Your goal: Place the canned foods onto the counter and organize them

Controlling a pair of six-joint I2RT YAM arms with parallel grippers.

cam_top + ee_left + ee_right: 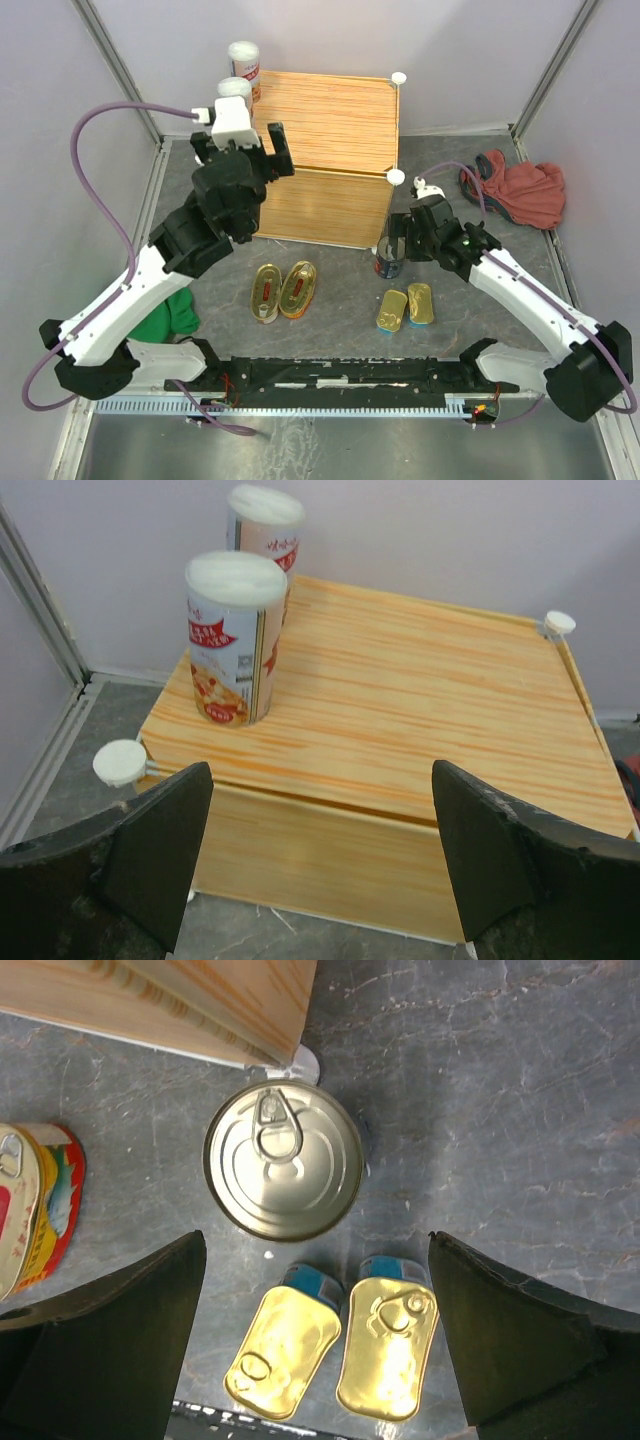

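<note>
- Left fingers [165,850] and right fingers [500,1330] are spread wide, holding nothing.
- Counter [400,710]: just ahead of the left fingers.
- One tall can [235,635] stands upright near the counter's left edge, with a second tall can [265,525] just behind it.
- Round tin [283,1160]: under the right fingers, beside the counter's near corner.
- Oval tins [298,288] and rectangular tins [392,310] lie in pairs on the grey surface.

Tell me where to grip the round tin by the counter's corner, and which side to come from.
Grip the round tin across its curved side wall, coming straight down from above. It stands upright, pull-tab lid up. The counter crowds its far side and the rectangular tins lie just nearer, so the jaws probably fit best on its left and right flanks.
</note>
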